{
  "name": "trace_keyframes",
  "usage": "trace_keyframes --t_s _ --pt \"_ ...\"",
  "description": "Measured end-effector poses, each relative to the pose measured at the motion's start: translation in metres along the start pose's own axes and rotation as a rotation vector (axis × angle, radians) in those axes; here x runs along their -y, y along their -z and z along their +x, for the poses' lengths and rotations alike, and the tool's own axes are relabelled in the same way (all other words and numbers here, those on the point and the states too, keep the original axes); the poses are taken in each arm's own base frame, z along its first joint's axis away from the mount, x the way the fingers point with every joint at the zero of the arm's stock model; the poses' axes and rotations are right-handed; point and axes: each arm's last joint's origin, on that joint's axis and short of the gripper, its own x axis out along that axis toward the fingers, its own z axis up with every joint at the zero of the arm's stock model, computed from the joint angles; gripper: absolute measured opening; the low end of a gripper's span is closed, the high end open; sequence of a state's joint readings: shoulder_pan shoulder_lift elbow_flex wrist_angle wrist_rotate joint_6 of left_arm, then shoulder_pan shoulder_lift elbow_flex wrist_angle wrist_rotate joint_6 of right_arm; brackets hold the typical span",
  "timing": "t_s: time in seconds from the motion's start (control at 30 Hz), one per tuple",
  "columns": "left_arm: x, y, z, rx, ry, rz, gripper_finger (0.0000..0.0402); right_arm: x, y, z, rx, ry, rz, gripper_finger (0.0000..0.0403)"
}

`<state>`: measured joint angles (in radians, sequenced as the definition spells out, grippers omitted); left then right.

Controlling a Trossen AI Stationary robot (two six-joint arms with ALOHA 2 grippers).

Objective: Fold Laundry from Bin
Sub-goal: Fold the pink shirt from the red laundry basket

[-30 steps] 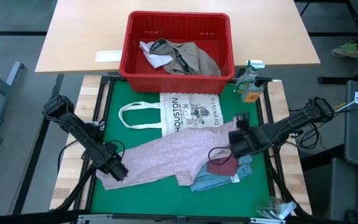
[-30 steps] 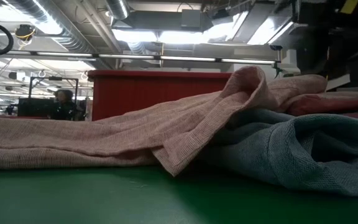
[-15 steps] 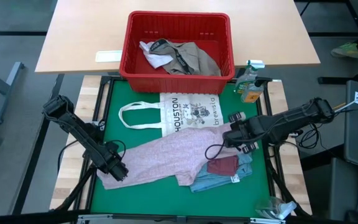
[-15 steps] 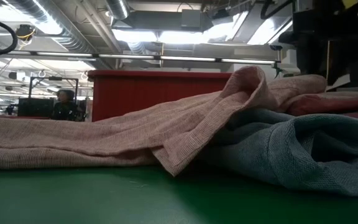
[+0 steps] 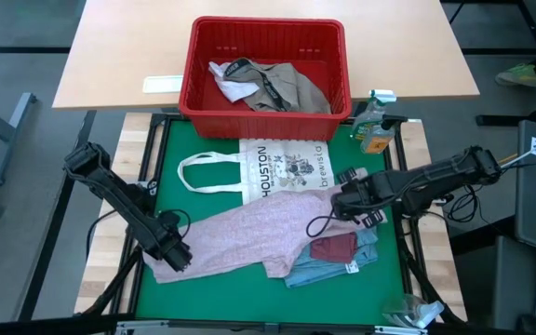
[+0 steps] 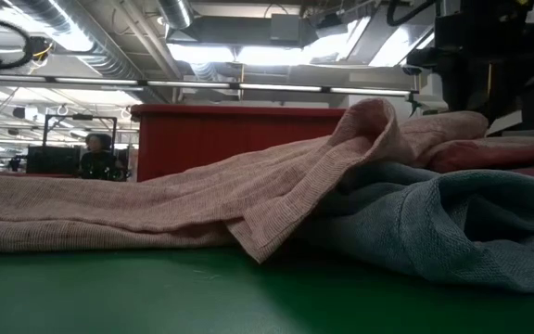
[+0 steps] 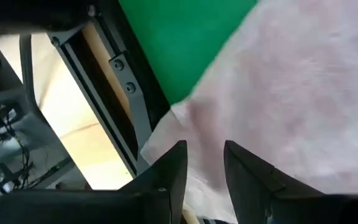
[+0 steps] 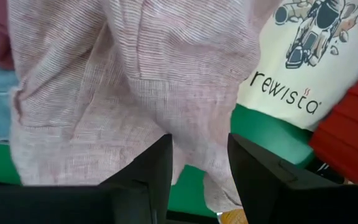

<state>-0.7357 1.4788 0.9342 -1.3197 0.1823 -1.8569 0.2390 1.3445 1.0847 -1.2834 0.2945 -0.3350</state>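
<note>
Left end effector (image 5: pixel 177 258) sits low at the near left corner of the pink shirt (image 5: pixel 249 233), its fingers (image 7: pixel 166 177) parted by a narrow gap with the cloth lying under them, not pinched. The right end effector (image 5: pixel 347 203) hovers over the shirt's far right edge, fingers (image 8: pixel 148 168) spread apart, gripping nothing. That shirt lies spread across the green worktop (image 5: pixel 203 298), touching a white tote bag (image 5: pixel 282 172) on its far side. At its near right corner a maroon piece (image 5: pixel 333 247) rests on a light blue one (image 5: pixel 328 268). The red bin (image 5: pixel 266 28) stands at the far edge and holds white and khaki-grey garments (image 5: pixel 277 86).
</note>
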Motion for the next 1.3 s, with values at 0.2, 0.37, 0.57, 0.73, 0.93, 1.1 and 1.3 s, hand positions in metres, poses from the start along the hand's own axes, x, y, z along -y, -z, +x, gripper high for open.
trace_keyframes --t_s 0.2,0.37,0.57,0.73,0.93,1.1,1.3 --pt "0.000 0.002 -0.034 0.127 0.065 0.005 0.0101 -0.001 -0.001 0.000 0.008 -0.029 -0.009 0.0130" --pt "0.003 0.003 -0.060 0.267 0.185 0.006 0.0101 -0.002 -0.006 0.006 -0.002 -0.083 -0.012 0.0070" --pt "0.013 -0.001 -0.072 0.527 0.378 -0.024 0.0101 -0.003 -0.010 0.011 -0.031 -0.076 -0.002 0.0006" --pt "0.021 -0.008 -0.077 0.629 0.471 -0.047 0.0101 -0.002 -0.009 0.004 -0.021 -0.128 0.101 0.0016" --pt "0.044 -0.023 -0.079 0.762 0.625 -0.029 0.0101 -0.003 -0.012 -0.005 0.016 -0.266 0.243 0.0006" --pt "0.066 -0.040 -0.071 0.884 0.728 0.034 0.0101 -0.010 -0.011 0.008 -0.006 -0.338 0.325 0.0015" --pt "0.083 -0.058 -0.043 0.894 0.853 0.074 0.0101 -0.019 -0.002 0.027 -0.094 -0.342 0.346 0.0008"
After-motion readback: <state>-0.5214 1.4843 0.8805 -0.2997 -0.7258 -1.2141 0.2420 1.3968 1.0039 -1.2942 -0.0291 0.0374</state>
